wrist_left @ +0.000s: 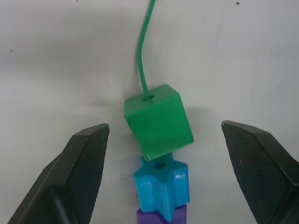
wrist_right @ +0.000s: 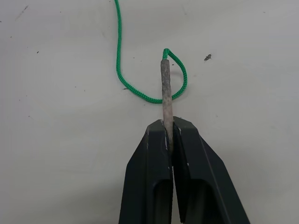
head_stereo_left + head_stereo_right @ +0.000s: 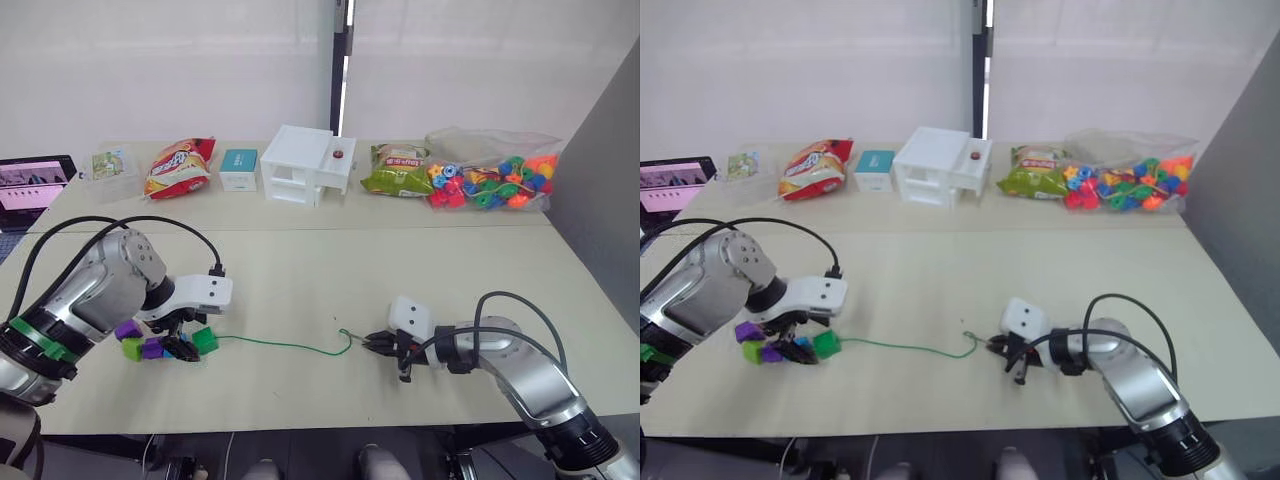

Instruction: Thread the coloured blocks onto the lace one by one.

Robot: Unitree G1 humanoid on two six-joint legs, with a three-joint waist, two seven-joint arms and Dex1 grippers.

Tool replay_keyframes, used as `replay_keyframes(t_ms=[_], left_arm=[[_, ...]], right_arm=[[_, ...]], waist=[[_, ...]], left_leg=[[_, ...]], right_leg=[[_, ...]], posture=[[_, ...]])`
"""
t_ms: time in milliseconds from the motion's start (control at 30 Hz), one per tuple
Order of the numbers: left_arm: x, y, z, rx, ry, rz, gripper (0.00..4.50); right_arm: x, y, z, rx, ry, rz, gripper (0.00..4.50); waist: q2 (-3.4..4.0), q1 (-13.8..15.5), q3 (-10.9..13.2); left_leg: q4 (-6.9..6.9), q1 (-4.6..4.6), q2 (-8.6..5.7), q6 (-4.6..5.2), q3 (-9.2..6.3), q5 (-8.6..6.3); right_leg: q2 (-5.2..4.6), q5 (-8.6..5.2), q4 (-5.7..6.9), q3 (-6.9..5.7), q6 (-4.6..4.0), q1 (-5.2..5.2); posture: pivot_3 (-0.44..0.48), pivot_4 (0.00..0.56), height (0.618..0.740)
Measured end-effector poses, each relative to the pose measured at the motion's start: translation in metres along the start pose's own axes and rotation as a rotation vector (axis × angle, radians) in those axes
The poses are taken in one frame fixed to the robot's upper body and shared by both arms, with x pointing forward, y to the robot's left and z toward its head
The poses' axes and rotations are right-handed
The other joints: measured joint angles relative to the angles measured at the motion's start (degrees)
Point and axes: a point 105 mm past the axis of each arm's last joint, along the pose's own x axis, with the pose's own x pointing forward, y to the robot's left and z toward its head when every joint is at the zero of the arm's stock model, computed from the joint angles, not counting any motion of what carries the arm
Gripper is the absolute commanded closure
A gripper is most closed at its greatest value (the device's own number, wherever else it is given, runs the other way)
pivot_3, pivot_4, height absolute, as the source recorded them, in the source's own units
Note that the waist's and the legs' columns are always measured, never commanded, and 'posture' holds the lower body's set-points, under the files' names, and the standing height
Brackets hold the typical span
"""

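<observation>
On the near part of the tabletop, the left pincer stands with its fingers wide apart on either side of the dark green cube, touching neither face. The green lace enters the hole in the cube's top face and runs through the blue star block and a purple block just behind it; a second purple block and the lime-green block lie in the same cluster beneath the left wrist. From the cube the lace trails across the tabletop to the right pincer, whose fingers are pressed together on the stiff greyish tip, the cord looping back beside it. Judged from this layout, five blocks are already strung. To do the step well, the tip should be kept clamped close to its end and level, and the next block held square, hole facing the tip, so that it enters without bending
</observation>
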Motion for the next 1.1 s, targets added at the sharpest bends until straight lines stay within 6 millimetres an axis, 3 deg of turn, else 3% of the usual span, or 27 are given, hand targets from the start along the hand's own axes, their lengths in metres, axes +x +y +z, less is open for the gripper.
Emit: replay_keyframes(t_ms=[300, 400, 600, 633, 800, 1100], left_arm=[[0.014, 0.007, 0.006, -0.018, -0.002, 0.032, 0.46], [0.017, 0.008, 0.005, -0.021, 0.002, 0.044, 1.23], [0.016, 0.011, 0.001, -0.012, 0.022, 0.079, 3.2], [0.016, 0.012, 0.0, -0.008, 0.023, 0.081, 3.3], [0.015, 0.012, -0.001, -0.001, 0.021, 0.079, 3.3], [0.013, 0.007, -0.013, 0.001, 0.032, 0.06, 3.3]], right_arm=[[0.0, 0.006, 0.007, 0.007, -0.026, 0.003, 4.5], [0.0, 0.007, 0.004, 0.019, -0.017, 0.001, 4.5], [-0.009, 0.003, -0.003, 0.025, 0.017, -0.032, 4.5], [-0.013, -0.001, -0.004, 0.024, 0.023, -0.048, 4.5], [-0.027, -0.013, -0.007, 0.021, 0.044, -0.107, 4.5], [-0.069, -0.022, -0.04, 0.098, 0.153, -0.233, 4.5]], waist=[[0.03, 0.22, -0.03], [0.11, 0.22, -0.08], [0.13, -0.26, -0.09], [0.13, -0.26, -0.09], [0.13, -0.23, -0.09], [0.13, -0.35, -0.09]], left_leg=[[0.01, 0.15, -0.03, 0.0, 0.0, 0.0], [0.02, 0.23, -0.03, 0.0, 0.0, 0.0], [-0.01, 0.22, -0.01, 0.0, 0.01, 0.0], [-0.02, 0.22, -0.01, 0.01, 0.01, 0.0], [-0.01, 0.21, -0.01, 0.01, 0.01, 0.0], [-0.02, 0.21, 0.0, 0.04, 0.05, -0.02]], right_leg=[[-0.03, 0.0, 0.04, 0.0, 0.0, 0.15], [-0.03, 0.0, 0.04, 0.01, 0.0, 0.23], [0.0, 0.0, 0.07, 0.02, 0.0, 0.14], [0.0, 0.0, 0.07, 0.02, 0.0, 0.14], [0.0, 0.0, 0.06, 0.03, 0.0, 0.14], [0.0, 0.0, 0.04, 0.05, 0.0, 0.14]], posture=[[0.0, 0.15, 0.74], [0.0, 0.15, 0.74], [0.0, 0.15, 0.74], [0.0, 0.15, 0.74], [0.0, 0.15, 0.74], [0.0, 0.15, 0.74]])
